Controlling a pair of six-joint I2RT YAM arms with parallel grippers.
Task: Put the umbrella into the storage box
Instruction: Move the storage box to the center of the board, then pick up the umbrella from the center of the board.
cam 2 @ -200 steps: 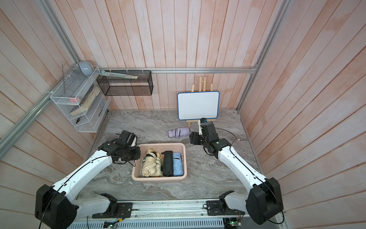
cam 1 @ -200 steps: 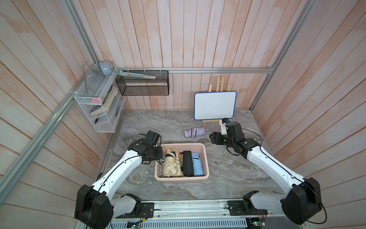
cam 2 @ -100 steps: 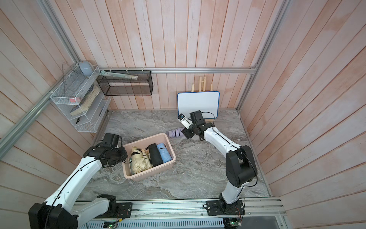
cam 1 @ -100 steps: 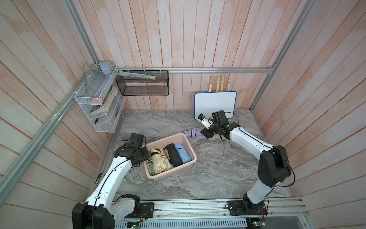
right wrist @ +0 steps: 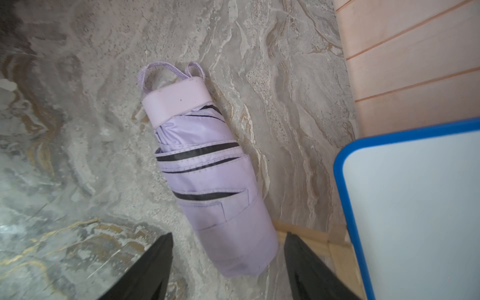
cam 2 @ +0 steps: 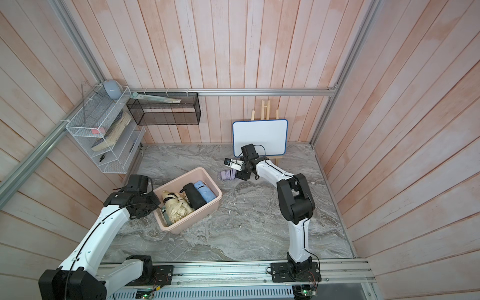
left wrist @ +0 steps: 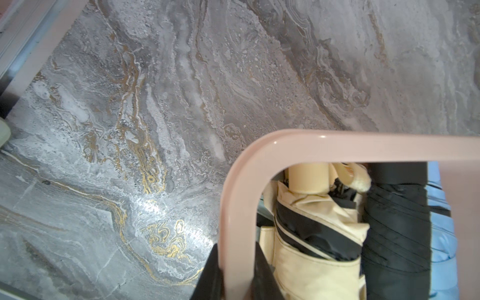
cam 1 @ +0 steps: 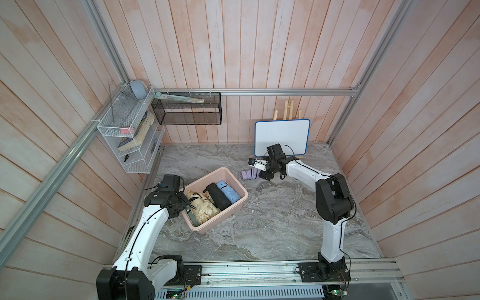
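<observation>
We find the umbrella (right wrist: 207, 181) lying flat on the marbled tabletop (cam 1: 272, 220), outside the storage box (cam 1: 215, 226) and near its far corner, not touching it; a whiteboard (cam 1: 282, 137) stands just behind.

The right pincer (right wrist: 228, 237) sits at the umbrella's near end; its fingers stand wider apart than the bundle and grip nothing; in the right wrist view one finger shows on each side of the rounded end, with bare tabletop between finger and fabric.

The umbrella's long axis runs away from this pincer, almost in line with its reach and slightly skewed; in both top views it points from the pincer towards the box, handle end leading. We judge that the jaws lie across the width, which suits a grip, though at the very end rather than the middle; held there, the far end may droop.

The right arm is plainly the nearer; the left pincer (left wrist: 235, 272) is clamped on the box rim near a corner, well apart from the umbrella.

Condition of the item: lilac fabric, folded short and stubby; dark-edged pleats wrapped round; a flat pale handle cap with a woven loop strap at the far end; likely soft under pressure.

The box holds a cream umbrella (cam 1: 204, 210), a black umbrella (cam 1: 218, 196) and a blue umbrella (cam 1: 228, 192) side by side; how much room is left we cannot tell.
</observation>
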